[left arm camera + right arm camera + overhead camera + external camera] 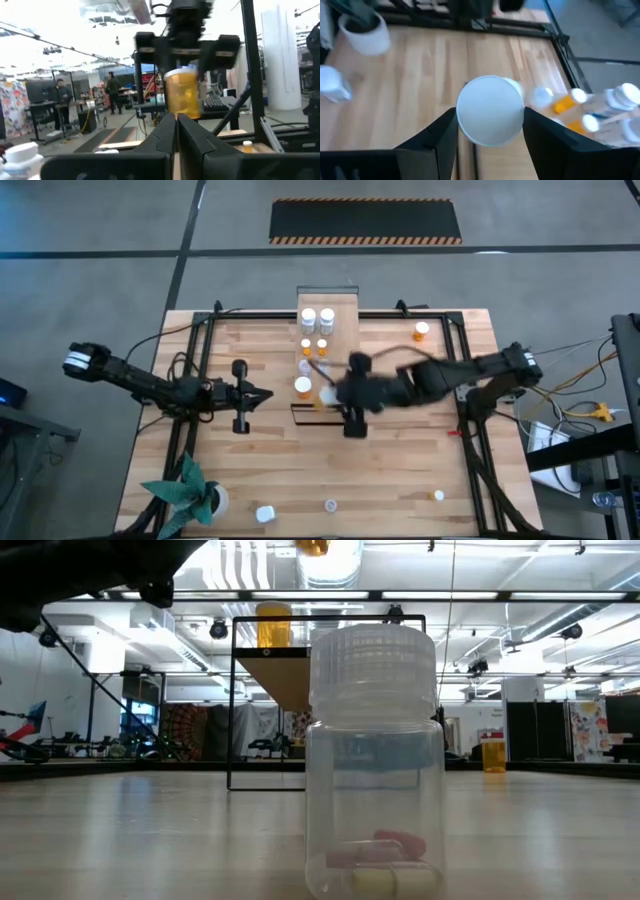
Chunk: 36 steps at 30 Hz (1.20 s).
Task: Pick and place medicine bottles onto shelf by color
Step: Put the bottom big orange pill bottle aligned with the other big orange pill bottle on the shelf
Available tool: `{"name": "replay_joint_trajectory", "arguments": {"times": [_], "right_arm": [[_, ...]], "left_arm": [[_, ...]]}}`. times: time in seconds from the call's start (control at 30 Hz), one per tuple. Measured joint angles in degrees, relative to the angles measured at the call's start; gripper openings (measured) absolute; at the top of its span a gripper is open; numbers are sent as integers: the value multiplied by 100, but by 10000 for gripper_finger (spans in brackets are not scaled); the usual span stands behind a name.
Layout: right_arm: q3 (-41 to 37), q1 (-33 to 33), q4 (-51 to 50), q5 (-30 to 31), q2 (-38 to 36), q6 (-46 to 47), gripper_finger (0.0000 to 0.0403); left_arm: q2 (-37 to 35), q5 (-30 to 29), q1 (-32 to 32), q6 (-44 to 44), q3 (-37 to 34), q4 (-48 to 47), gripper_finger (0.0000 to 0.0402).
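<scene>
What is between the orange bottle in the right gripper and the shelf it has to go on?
Nothing visible blocks it. The right gripper holds an orange bottle by its white cap, in the air beside the shelf. Bottles already stand on that shelf, so it needs a free spot. The left gripper waits shut, off to the side.

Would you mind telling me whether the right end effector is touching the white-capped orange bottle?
Touching. In the right wrist view, both fingers press against the cap of the orange bottle held in the right end effector.
</scene>
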Motion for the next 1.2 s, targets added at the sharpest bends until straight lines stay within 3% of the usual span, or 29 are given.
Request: {"name": "replay_joint_trajectory", "arguments": {"times": [0.17,0.27,1.07,1.2], "right_arm": [[320,-758,-453,-720,441,-222,189],[353,-941,-606,-824,640,-246,189],[134,-1299,-763,-1159,945,-16,190],[133,-1298,-758,-1112,943,-33,204]], "left_arm": [[-38,0,0,139,-7,-26,2],[-12,0,0,139,-7,0,2],[-7,2,1,86,-7,-101,2],[-7,2,2,84,-7,-103,2]]}}
